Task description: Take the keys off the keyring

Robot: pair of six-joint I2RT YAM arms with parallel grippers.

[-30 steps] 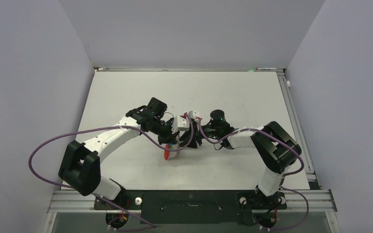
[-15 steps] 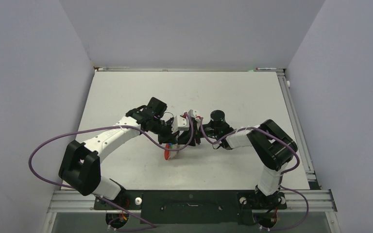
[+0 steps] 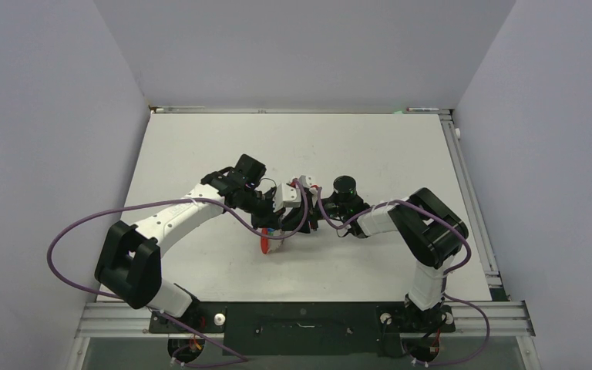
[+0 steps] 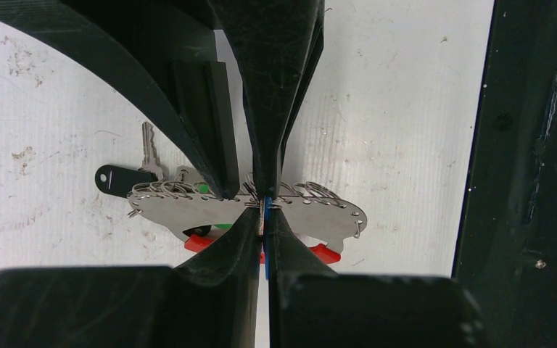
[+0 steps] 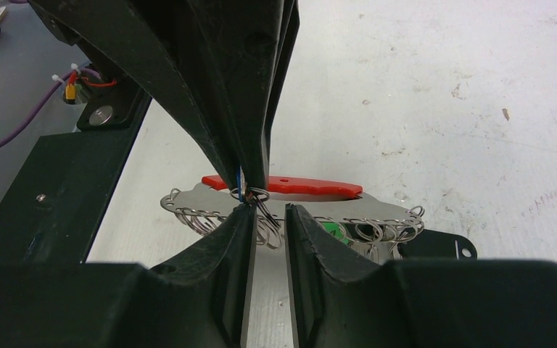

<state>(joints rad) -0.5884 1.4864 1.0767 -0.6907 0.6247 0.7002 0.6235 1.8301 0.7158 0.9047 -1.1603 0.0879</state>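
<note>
The keyring [image 4: 319,214] is a curved grey metal plate with a red arc [image 5: 297,185] behind it and several small wire rings along its edge. My left gripper [image 4: 263,210] is shut on a thin blue-headed key [image 5: 241,190] at the plate's middle. My right gripper [image 5: 270,210] faces it from the other side, its jaws drawn in to a narrow gap around a small split ring [image 5: 265,217]. A green-headed key [image 5: 329,232], a silvery key [image 4: 149,148] and a black tag [image 4: 116,179] hang from the plate. From above, both grippers [image 3: 274,225] [image 3: 293,225] meet mid-table.
The white table [image 3: 370,154] is bare around the arms. Purple cables [image 3: 69,239] loop beside the left arm. The black frame rail [image 5: 43,210] at the table's near edge lies to the left in the right wrist view.
The right arm's elbow has shifted a little to the left and its wrist has edged in toward the keyring. The left arm and the keyring have stayed put.
</note>
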